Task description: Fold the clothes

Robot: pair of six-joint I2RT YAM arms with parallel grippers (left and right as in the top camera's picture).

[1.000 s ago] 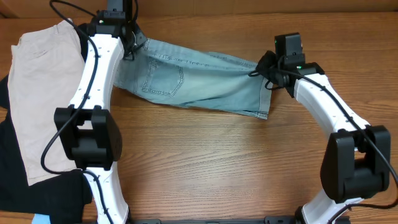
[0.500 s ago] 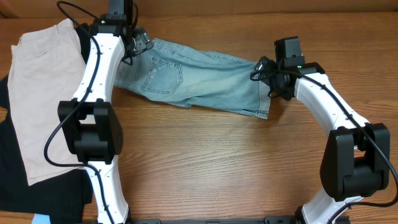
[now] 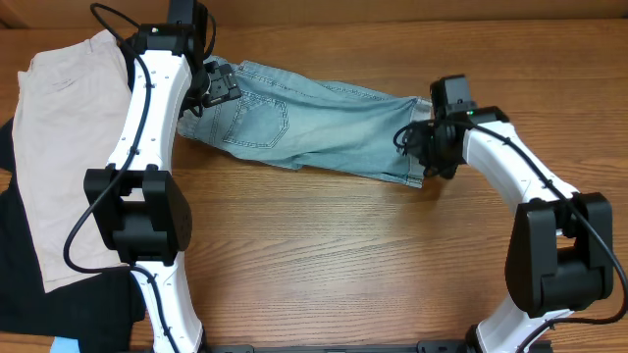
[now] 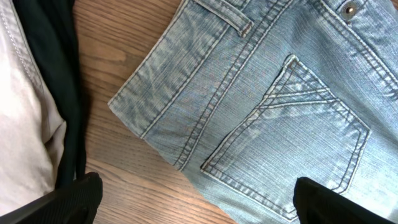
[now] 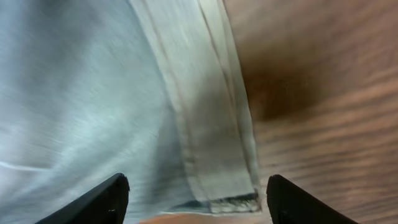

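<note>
Brown wood-grain table point(image 3: 343, 255) fills the overhead view, and you have wide bare room across its near half. The faded light-blue denim shorts point(image 3: 314, 127) lie flat along the far side, with the waistband at the left and the cuffed hem at the right. Your left fingers point(image 3: 218, 86) sit over the waistband corner, and your right fingers point(image 3: 420, 147) sit at the hem edge. A pair of beige cloth shorts point(image 3: 69, 147) lies at the table's left edge, partly over a black garment point(image 3: 39, 294), leaving you little room beside the waistband.

From the left wrist, the left fingers point(image 4: 68, 199) are spread wide and released, with nothing between them. Beneath them is the waistband corner of the denim shorts point(image 4: 280, 124), with a belt loop and a stitched back pocket. A strip of bare table point(image 4: 112, 50) separates that corner from the black garment point(image 4: 56, 74) and the beige shorts point(image 4: 22, 124).

From the right wrist, which is blurred, the right fingers point(image 5: 106, 199) are likewise apart and empty, straddling the cuffed hem of the denim shorts point(image 5: 81, 93). Bare table point(image 5: 311, 93) lies just right of the hem edge.
</note>
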